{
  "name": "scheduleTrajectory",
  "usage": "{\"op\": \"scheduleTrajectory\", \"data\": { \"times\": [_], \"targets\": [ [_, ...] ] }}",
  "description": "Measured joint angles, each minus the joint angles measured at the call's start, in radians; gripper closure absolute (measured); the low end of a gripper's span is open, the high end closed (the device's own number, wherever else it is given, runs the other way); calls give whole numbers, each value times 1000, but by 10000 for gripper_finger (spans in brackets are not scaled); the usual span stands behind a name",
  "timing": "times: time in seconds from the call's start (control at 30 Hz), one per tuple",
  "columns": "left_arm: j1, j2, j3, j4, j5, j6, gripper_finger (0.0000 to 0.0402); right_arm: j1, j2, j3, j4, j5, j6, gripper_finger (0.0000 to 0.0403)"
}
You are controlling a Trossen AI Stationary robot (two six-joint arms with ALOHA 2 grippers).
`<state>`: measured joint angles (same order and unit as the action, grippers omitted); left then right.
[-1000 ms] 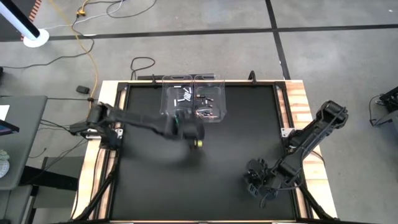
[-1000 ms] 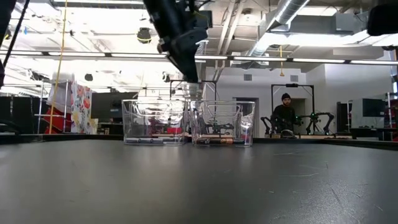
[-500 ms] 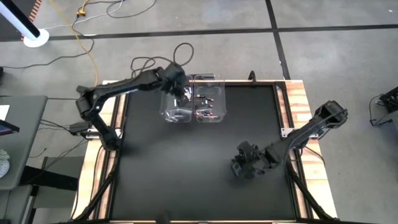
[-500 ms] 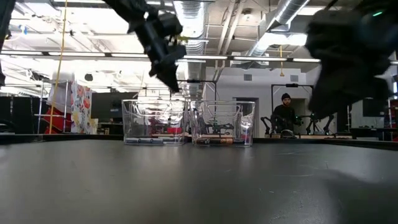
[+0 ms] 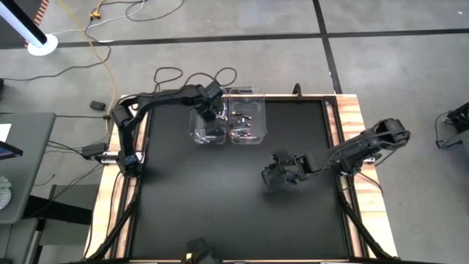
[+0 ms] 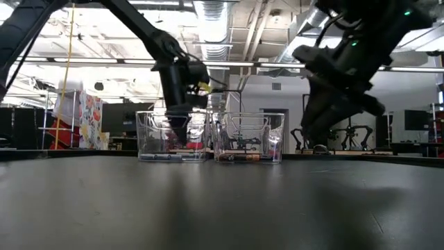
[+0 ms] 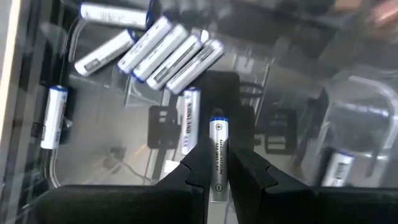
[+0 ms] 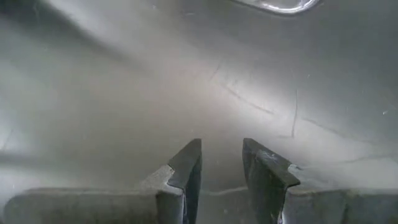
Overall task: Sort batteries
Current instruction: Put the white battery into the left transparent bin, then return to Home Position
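Observation:
My left gripper reaches into the left clear bin at the table's far edge, shut on a white battery with a blue band. Several white batteries lie on that bin's floor. The right clear bin beside it holds dark batteries. My right gripper hovers open over the black table, right of the middle, with nothing between its fingers. My left gripper pinches the white battery by its long sides between its two fingers. The fingers lie along the battery, and its plus end juts out past the fingertips. They come from above, pointing steeply down into the left bin. The battery is down inside the bin.
The two bins stand side by side against the far edge. Wooden strips border the black table top. Bare table lies in front of the bins and around my right gripper. A person stands far back in the room.
My left gripper has swung from the table's middle toward the far edge and then sunk into the left bin, still shut on the battery. My right gripper has moved from the near right corner toward the table's middle, keeping its fingers apart.

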<state>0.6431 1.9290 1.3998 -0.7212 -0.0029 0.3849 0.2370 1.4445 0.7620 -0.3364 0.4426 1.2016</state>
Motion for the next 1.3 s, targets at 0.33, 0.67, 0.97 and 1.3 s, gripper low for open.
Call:
{"op": "scheduleTrajectory", "data": {
  "times": [0.33, 0.67, 0.97, 1.3],
  "targets": [
    [19, 20, 1, 3, -1, 76, 356, -50, 0, 0, 32, -22, -6, 270],
    [19, 20, 2, 32, -31, 87, 304, -58, 0, 0, 33, -23, -6, 270],
    [5, 20, 2, 31, -260, 60, 299, -63, 0, 0, 33, -23, -6, 270],
    [-28, 20, 7, 30, -688, 72, 299, -61, 0, 0, -70, -23, -112, 270]
  ]
}}
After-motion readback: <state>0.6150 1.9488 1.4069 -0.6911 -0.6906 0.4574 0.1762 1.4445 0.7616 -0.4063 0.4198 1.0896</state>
